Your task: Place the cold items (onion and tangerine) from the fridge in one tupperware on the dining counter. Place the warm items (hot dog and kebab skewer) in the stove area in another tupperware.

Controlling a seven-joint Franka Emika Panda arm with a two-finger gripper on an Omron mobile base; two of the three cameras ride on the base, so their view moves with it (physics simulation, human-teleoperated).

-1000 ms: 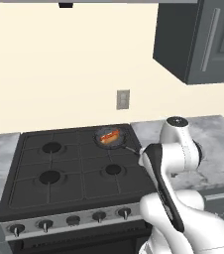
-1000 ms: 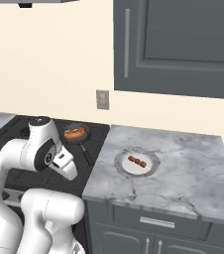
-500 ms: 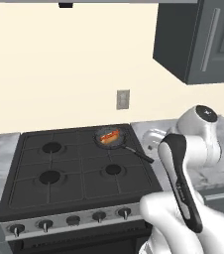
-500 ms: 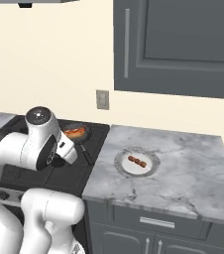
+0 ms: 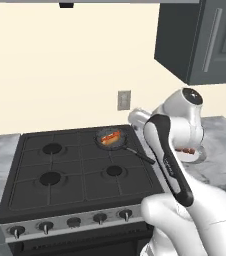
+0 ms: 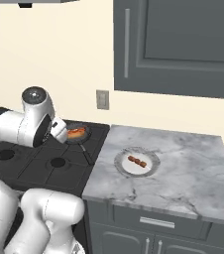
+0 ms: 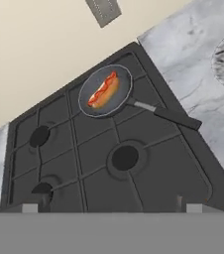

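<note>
— Hot dog (image 7: 104,91) sits in the dark pan (image 7: 105,91) on the stove's (image 5: 80,170) far right burner, pan handle pointing toward the counter (image 6: 183,168).
— And the kebab skewer (image 6: 137,161)?
— On the round plate (image 6: 137,163), on the marble just right of the stove.
— Gripper (image 7: 109,207)?
— Up above the stove's near edge, fingers spread wide apart, nothing between them.

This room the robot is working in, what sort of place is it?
A home kitchen, by the look of it: a black gas stove with a hot dog in a frying pan, a marble counter, and dark cabinets overhead.
</note>
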